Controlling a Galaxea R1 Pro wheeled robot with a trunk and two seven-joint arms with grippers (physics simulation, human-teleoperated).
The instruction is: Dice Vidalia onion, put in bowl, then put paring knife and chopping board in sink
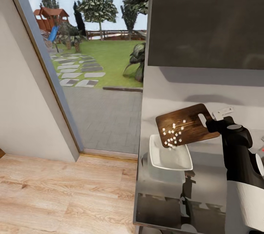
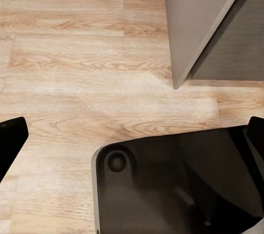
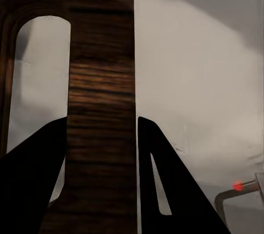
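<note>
At counter end by big window: wood floor below, glossy grey countertop, garden outside. White bowl on countertop near its edge. Dark brown board tilted above bowl, white onion bits scattered on it, lowest at bowl rim. Right gripper clamps board's handle end beside slot. Left gripper spread wide over floor, holding nothing. Tap with red knob beyond.
</note>
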